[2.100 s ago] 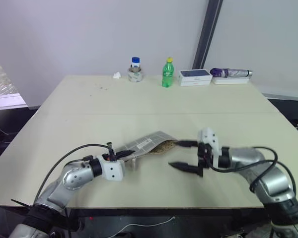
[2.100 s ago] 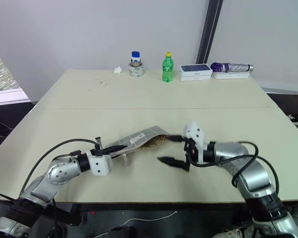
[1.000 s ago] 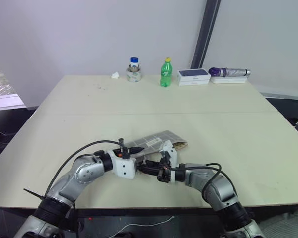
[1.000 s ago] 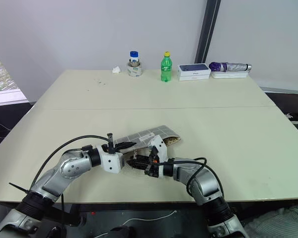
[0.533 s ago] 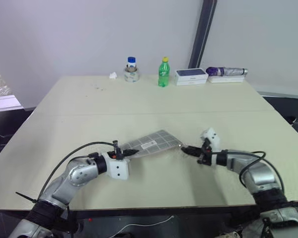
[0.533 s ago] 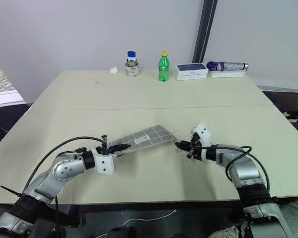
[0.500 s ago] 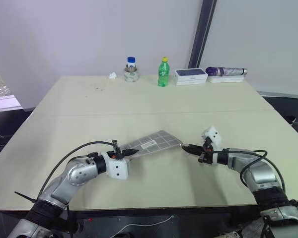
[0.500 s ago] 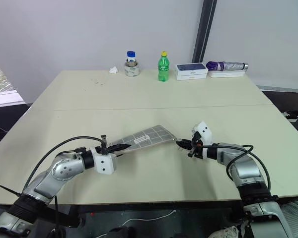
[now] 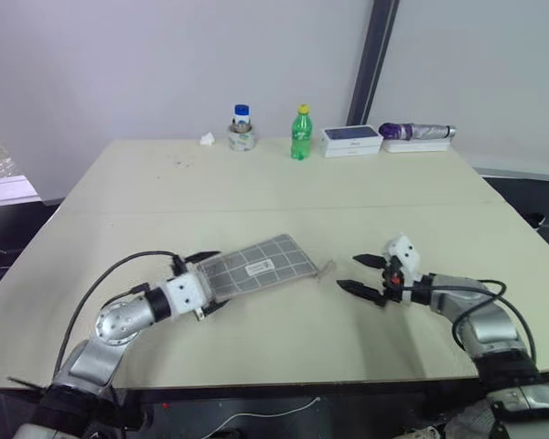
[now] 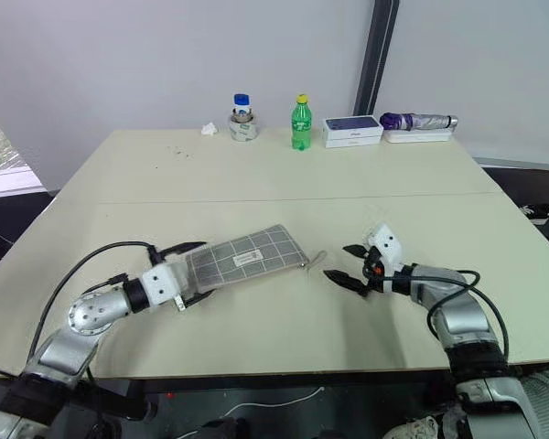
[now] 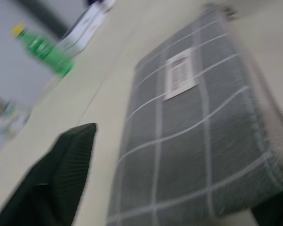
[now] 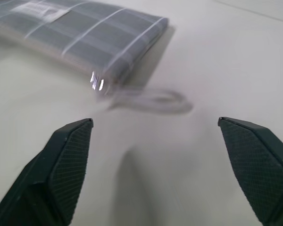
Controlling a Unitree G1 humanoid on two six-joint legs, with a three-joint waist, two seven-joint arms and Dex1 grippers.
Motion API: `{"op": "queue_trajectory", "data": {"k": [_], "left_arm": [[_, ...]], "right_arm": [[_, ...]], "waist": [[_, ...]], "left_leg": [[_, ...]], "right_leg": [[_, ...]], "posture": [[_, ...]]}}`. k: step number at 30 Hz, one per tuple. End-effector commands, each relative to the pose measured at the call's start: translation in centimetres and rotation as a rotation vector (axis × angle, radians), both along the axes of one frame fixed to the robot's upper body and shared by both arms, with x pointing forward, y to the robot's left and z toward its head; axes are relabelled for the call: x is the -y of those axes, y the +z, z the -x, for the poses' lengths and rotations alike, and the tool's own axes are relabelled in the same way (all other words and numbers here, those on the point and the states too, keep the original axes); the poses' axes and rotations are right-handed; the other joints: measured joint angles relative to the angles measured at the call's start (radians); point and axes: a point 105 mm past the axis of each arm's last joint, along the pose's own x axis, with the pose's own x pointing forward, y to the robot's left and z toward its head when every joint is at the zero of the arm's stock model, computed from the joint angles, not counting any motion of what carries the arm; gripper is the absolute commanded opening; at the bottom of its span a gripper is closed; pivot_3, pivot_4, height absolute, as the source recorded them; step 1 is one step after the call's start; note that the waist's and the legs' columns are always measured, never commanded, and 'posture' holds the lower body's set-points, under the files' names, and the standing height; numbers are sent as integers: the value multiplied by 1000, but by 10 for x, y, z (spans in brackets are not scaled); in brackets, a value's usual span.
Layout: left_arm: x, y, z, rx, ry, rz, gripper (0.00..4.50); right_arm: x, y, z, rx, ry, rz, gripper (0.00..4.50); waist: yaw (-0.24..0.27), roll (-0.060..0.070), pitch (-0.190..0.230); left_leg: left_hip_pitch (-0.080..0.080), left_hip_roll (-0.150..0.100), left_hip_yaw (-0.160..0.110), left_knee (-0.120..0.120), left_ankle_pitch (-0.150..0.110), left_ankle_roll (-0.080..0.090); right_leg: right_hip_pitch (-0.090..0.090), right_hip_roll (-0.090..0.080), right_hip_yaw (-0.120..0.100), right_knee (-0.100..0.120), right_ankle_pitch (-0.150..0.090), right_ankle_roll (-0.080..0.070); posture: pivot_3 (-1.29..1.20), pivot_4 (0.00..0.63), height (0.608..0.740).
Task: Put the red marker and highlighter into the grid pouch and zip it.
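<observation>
Both jaws spread wide and holding nothing, grid pouch [image 9: 256, 268] flat on the counter [image 9: 284, 192] between left gripper [image 9: 204, 281] and right gripper [image 9: 360, 275], small white label with unreadable print, zipper pull toward the right gripper.

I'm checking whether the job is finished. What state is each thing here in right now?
grid pouch: flat on the table, zipped shut, pull tab sticking out at its end.
left gripper: open, fingers either side of the pouch's end.
right gripper: open, empty, apart from the pull tab.
green bottle: upright, capped.
</observation>
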Motion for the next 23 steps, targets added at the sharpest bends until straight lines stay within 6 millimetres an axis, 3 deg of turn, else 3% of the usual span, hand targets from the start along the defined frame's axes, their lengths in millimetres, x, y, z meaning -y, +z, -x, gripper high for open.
{"op": "queue_trajectory", "data": {"k": [1, 4, 10, 14, 18, 23], "left_arm": [[2, 23, 15, -19, -24, 160, 4322], [-15, 23, 26, -92, 21, 220, 4322], [-79, 17, 38, -201, 189, 250, 4322], [-125, 22, 46, -173, 372, 363, 4322], [-146, 17, 52, -154, 477, 357, 4322], [-154, 17, 62, -137, 481, 324, 4322]], "right_arm": [[-5, 31, 9, 85, 49, -44, 4500], [-9, 35, 22, 71, 102, -55, 4500], [6, 41, 29, 69, 101, -28, 4500], [18, 41, 29, 66, 86, 8, 4500], [26, 31, 31, 34, 93, 48, 4500], [30, 37, 24, 53, 82, 50, 4500]], "waist": [[-2, 0, 0], [-2, 0, 0], [-2, 0, 0], [1, 0, 0], [2, -1, 0], [-1, -1, 1]], "left_leg": [[0, 0, 0, 0, 0, 0], [1, 1, -1, -1, 0, 0], [1, 0, 0, 0, 0, 0], [1, 0, 0, -1, 0, 0], [1, 0, -1, 0, 0, 1], [1, 0, 0, -1, -1, 1]], "right_leg": [[0, 0, 0, 0, 0, 0], [0, 0, 0, 0, 0, 0], [1, 0, 0, -1, 0, 0], [1, -1, 0, -1, 0, 0], [2, -1, -1, -1, 0, 0], [1, -1, -1, -1, 0, 0]], "posture": [[0, 150, 740], [0, 150, 740], [0, 150, 740], [0, 150, 740], [0, 150, 740], [0, 150, 740]]}}
